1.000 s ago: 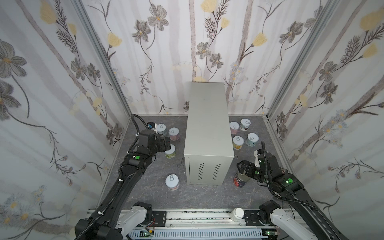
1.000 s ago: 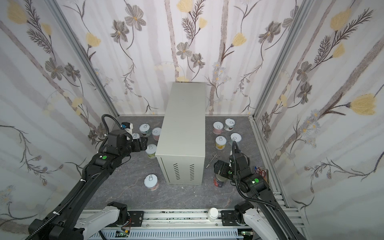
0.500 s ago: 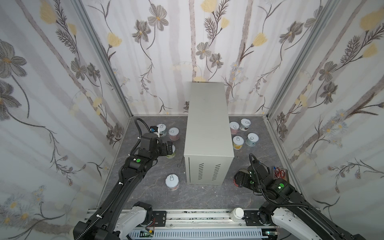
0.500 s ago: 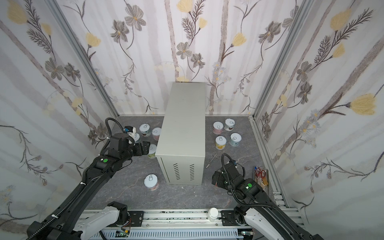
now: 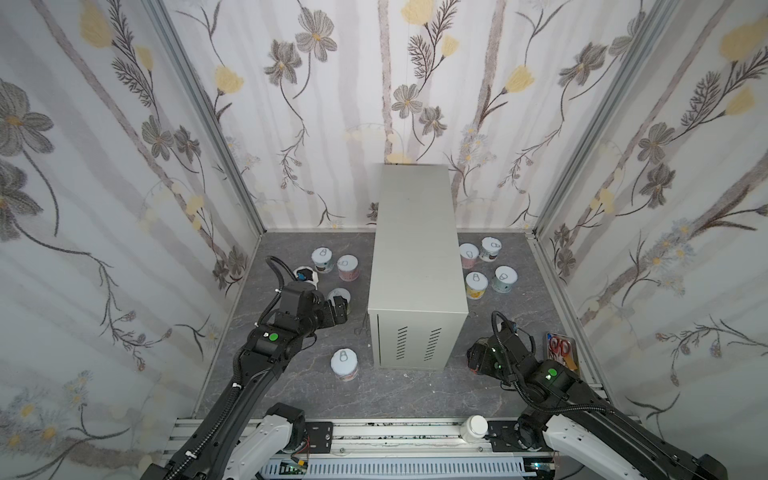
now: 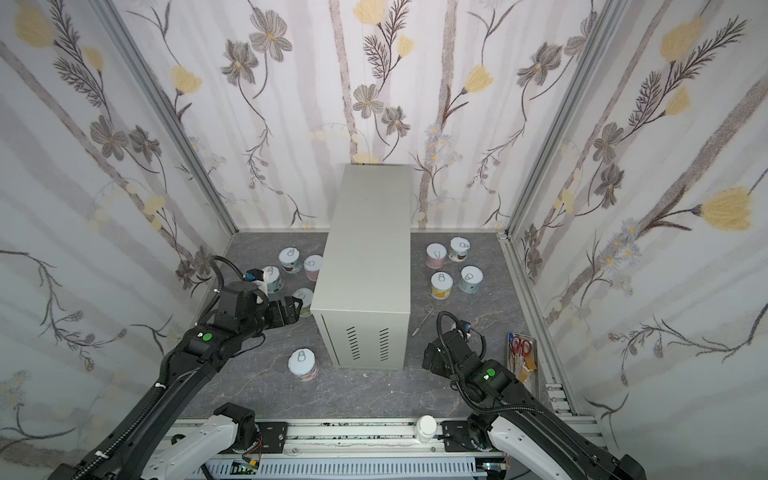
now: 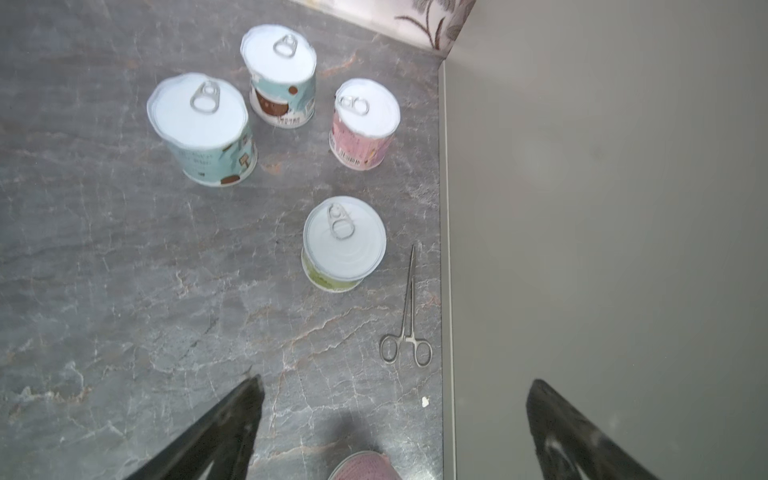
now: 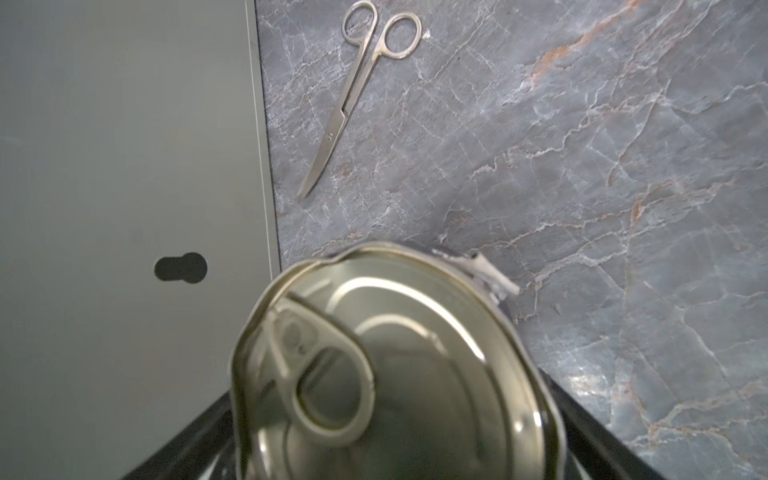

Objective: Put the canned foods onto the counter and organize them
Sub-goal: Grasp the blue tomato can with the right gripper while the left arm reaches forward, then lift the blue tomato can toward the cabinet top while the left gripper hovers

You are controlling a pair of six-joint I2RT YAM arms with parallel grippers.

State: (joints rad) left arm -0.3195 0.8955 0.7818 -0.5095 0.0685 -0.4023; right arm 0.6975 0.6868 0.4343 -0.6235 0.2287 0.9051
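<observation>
1. The counter point(image 5: 415, 249) stands upright on the floor point(image 5: 291, 395), with its vent slits facing the arms' bases.
2. We see both arms stretched low. The left end effector point(image 5: 340, 311) hovers left of the counter, fingers wide apart and empty. The right end effector point(image 5: 477, 358) sits near the counter's front right corner.
3. A tray point(image 5: 571, 343) by the right wall holds red scissors point(image 5: 559, 347).
4. Nine short cans point(image 5: 344, 364) stand upright on the floor, lids up: five left of the counter, four right.
5. The tomato can point(image 8: 395, 365) sits between the right fingers, lid toward the wrist camera; we cannot tell whether they clamp it.
</observation>
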